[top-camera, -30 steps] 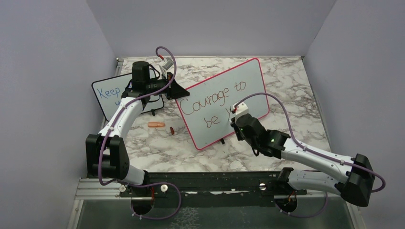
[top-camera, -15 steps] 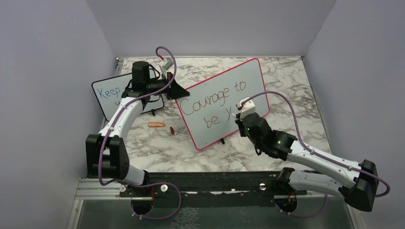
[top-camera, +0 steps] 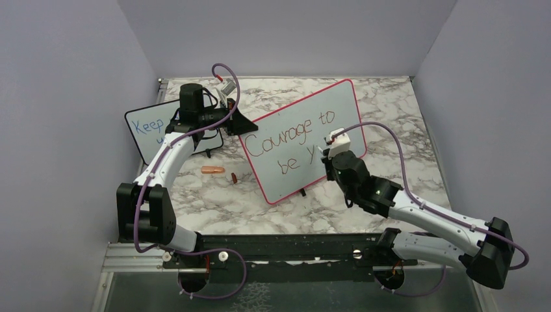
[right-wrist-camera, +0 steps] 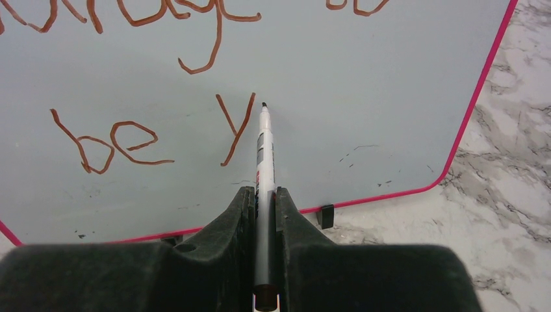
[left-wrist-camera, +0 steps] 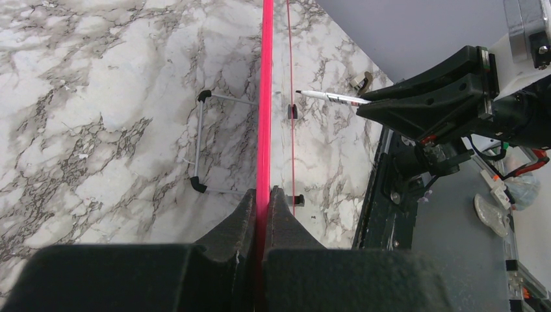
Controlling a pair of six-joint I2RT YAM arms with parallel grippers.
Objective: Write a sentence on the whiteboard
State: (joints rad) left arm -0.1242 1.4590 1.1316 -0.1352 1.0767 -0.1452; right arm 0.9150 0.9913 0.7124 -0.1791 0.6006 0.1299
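The whiteboard [top-camera: 339,107], red-framed, stands tilted on the marble table. My left gripper [top-camera: 236,121] is shut on its upper left edge; in the left wrist view the red frame [left-wrist-camera: 264,97] runs between the left gripper's [left-wrist-camera: 263,195] pressed jaws. The sentence [top-camera: 291,140] reads "Courage to" over "be y" in red-brown. My right gripper [top-camera: 327,155] is shut on a white marker [right-wrist-camera: 263,149]. The marker's tip sits just right of the "y" [right-wrist-camera: 232,130], at or very near the board face [right-wrist-camera: 370,71]. The marker [left-wrist-camera: 328,97] also shows from the left wrist.
A smaller black-framed board [top-camera: 146,127] with blue writing stands behind my left arm. An orange pen piece [top-camera: 212,170] and a small dark cap [top-camera: 233,177] lie on the table left of the whiteboard. Wire stand legs [left-wrist-camera: 198,143] sit behind the board.
My right gripper has carried the marker right and slightly up along the board, uncovering the finished "y". The left arm and the whiteboard have not moved.
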